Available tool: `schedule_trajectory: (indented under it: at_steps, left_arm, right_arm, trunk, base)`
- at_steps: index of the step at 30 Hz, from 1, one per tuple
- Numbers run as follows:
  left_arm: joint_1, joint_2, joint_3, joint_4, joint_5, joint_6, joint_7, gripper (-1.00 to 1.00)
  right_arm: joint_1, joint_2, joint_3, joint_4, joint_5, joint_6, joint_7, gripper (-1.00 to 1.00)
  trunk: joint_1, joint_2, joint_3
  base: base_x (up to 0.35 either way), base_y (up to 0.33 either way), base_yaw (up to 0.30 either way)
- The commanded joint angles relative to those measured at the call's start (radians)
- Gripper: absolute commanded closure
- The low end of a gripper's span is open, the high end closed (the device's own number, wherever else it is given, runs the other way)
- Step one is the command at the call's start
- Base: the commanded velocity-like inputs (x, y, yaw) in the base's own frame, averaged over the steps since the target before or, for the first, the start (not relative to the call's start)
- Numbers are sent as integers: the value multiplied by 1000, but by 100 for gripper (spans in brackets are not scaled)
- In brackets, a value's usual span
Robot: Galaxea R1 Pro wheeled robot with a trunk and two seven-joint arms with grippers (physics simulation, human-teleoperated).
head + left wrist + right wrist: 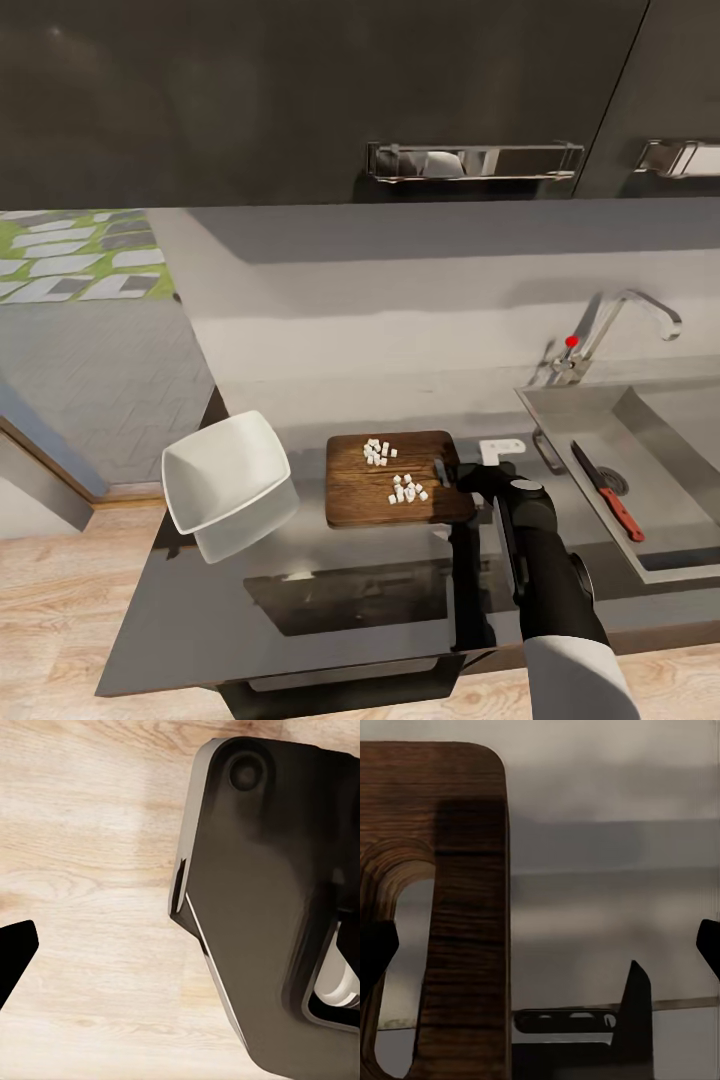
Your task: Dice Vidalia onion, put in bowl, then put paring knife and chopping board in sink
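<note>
**Right gripper at the board's handle end, knife already in the sink**

Head view: chopping board lies flat on the countertop, left of the sink. Two small heaps of white diced onion sit on the board, one toward its far edge, one nearer the middle. White bowl is left of the board, just beside it, tilted, with its reflection on the glossy top below. Right gripper is at the board's sink-side end, arm reaching in from the near edge of the countertop. Paring knife lies inside the sink basin, red handle toward the near wall, dark blade pointing away. Tap with red knob stands behind the sink.

Left wrist view: wooden floor below, a dark part of the robot's body over it. One black fingertip shows at the picture's edge; can't tell if the left gripper is spread or closed.

Right wrist view: close on the board's handle end, slot hole visible. Two black fingertips sit far apart at opposite edges, one lying over the slot hole, the other off the board over grey countertop. Jaws spread wide, not clamped on anything.
</note>
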Motion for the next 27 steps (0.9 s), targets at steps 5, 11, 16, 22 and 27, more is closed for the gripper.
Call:
schedule_trajectory:
  at_steps: [5,11,16,22,27]
  left_arm:
    - [0,0,-1,0,10,0,-5,-100]
    - [0,1,-1,0,10,0,-5,-100]
    - [0,1,-1,0,10,0,-5,-100]
    - [0,1,-1,0,10,0,-5,-100]
    - [0,1,-1,0,10,0,-5,-100]
  right_arm:
    - [-1,1,-2,-1,11,2,-10,-100]
    - [-1,1,-1,-1,9,3,-12,-100]
    - [-1,1,-1,-1,8,3,-12,-100]
    - [-1,1,0,-1,8,3,-12,-100]
    - [-1,1,1,-1,8,3,-12,-100]
  trunk:
    - [1,-2,-2]
    - [1,-2,-4]
    - [1,-2,-8]
    - [1,-2,-15]
    - [1,-2,-20]
  base:
    - [0,0,0]
    - [0,0,0]
    - [0,0,0]
    - [0,0,0]
    - [0,0,0]
